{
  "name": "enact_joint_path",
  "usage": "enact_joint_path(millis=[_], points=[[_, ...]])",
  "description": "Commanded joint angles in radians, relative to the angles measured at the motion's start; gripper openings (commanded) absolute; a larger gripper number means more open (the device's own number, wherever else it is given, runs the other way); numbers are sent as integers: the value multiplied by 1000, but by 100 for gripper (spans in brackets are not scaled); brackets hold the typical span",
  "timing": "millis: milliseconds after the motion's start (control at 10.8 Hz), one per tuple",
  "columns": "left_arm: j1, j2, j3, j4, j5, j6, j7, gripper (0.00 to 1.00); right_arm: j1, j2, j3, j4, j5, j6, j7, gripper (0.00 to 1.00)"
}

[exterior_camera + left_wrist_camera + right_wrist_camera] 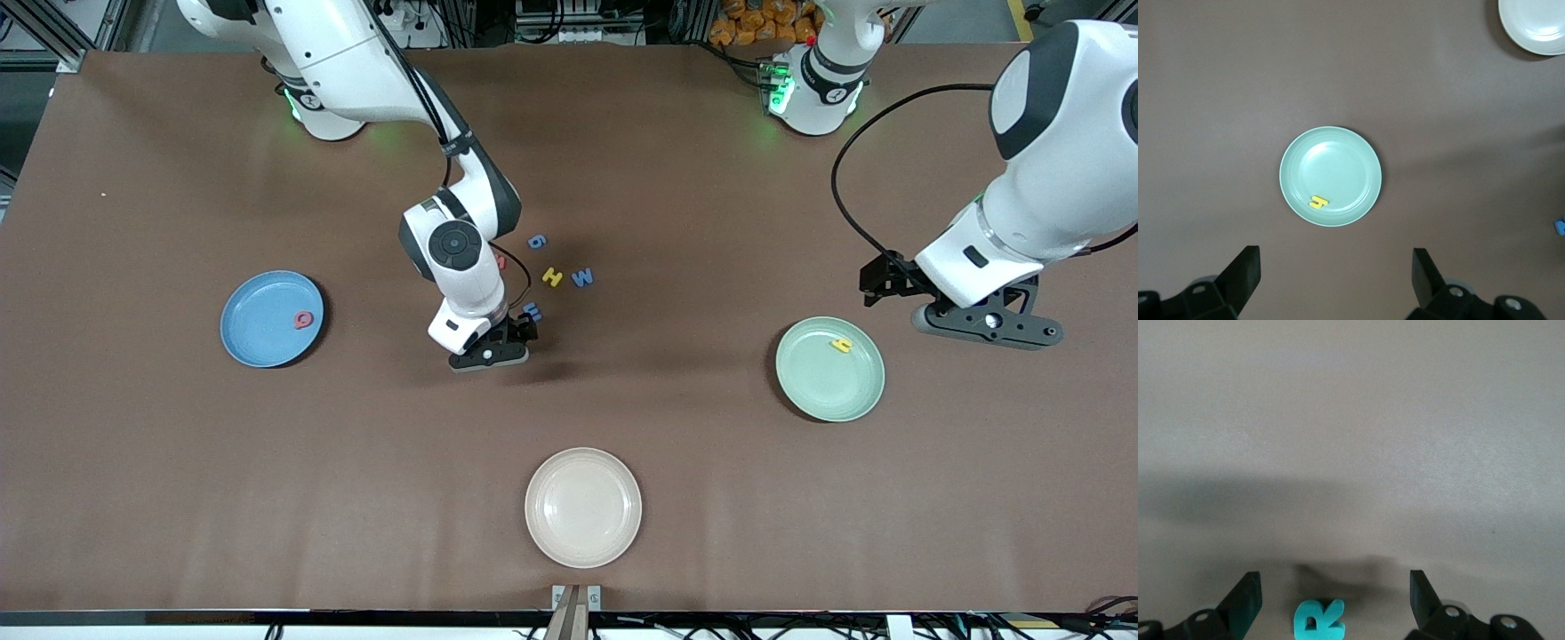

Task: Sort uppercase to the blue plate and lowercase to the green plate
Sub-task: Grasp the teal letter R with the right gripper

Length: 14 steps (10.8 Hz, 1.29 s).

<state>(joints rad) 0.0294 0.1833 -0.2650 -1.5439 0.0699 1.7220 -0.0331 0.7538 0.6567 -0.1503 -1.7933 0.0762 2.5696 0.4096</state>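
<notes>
Dial set on the table's middle, twelve toward the arm bases. At six, the cream plate (582, 544) is lying bare, a decoy that no letter should be reaching. At three, the green plate (822, 391) is holding the y (841, 345) at its own one o'clock; the left gripper (1337, 261) is waiting above it, fingers released. Near the centre, the right gripper (1335, 583) is hanging low over the table, fingers spread and grasping nothing, with the R (1319, 620) lying between them, nearer one finger. Judged risk: that finger is likely meeting the foam first, shoving or tipping it so the pinch is catching an edge and the R is dropping short of its plate. A red letter is lying just beyond the gripper and could be getting swept aside. At nine, the blue plate (258, 333) is carrying the Q (305, 319) at its three. Toward twelve, the H (552, 276), W (582, 277) and g (536, 241) are lying near together.
</notes>
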Motion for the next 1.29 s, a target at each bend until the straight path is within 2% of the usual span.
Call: enact_joint_path(millis=[0, 462, 647, 740, 1017, 1110, 1202], points=[[-5, -12, 6, -15, -16, -51, -1, 100, 2, 9, 3, -11, 24, 18, -38, 98], [-3, -12, 6, -15, -18, -74, 12, 100, 9, 14, 8, -69, 25, 78, -92, 83], [-2, -10, 6, -16, -18, -81, 12, 100, 7, 14, 9, -73, 30, 75, -92, 82], [-2, -10, 6, -16, -18, -85, 12, 100, 7, 14, 17, -74, 31, 69, -92, 79], [1, -10, 6, -16, -18, -91, 12, 100, 9, 12, 18, -70, 118, 46, -95, 78], [3, -10, 7, -16, -18, -91, 13, 100, 9, 11, 23, -70, 119, 41, -95, 72], [3, -8, 7, -16, -18, -91, 13, 100, 9, 11, 25, -69, 120, 23, -94, 71]])
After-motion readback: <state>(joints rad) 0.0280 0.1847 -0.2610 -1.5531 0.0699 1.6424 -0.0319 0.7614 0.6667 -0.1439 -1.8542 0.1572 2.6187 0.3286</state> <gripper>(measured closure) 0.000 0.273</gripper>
